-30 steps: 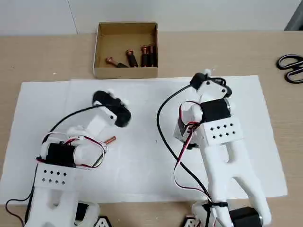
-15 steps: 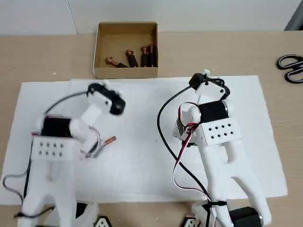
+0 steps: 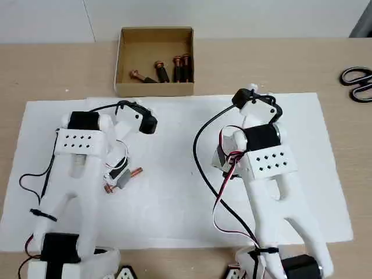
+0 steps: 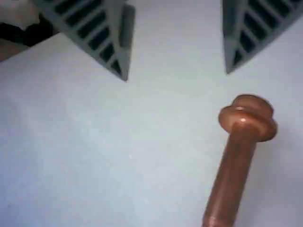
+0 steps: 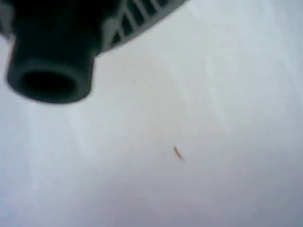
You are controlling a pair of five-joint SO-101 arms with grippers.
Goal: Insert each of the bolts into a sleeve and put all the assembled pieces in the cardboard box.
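White sheet [image 3: 174, 203] over tan table [image 3: 46, 64], cardboard box [image 3: 154, 89] and scissors [image 3: 356, 83] beyond it

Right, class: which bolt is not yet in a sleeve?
The bare copper bolt on the white sheet beneath the left gripper; those in the cardboard box wear black sleeves.

Cardboard box [image 3: 156, 89] behind paper sheet [image 3: 174, 203], assembled pieces [image 3: 168, 71] inside, bolt [image 3: 136, 172] on sheet, scissors [image 3: 357, 83] far right.

Bolt [image 4: 241, 156], just beside fingers [image 4: 102, 38] of left gripper [image 4: 175, 74]: copper-coloured metal, smooth, glossy. Fingers: grey ribbed plastic. Sleeve [image 5: 49, 71]: black, matt. Sheet [image 4: 94, 165] beneath: white paper, matt.
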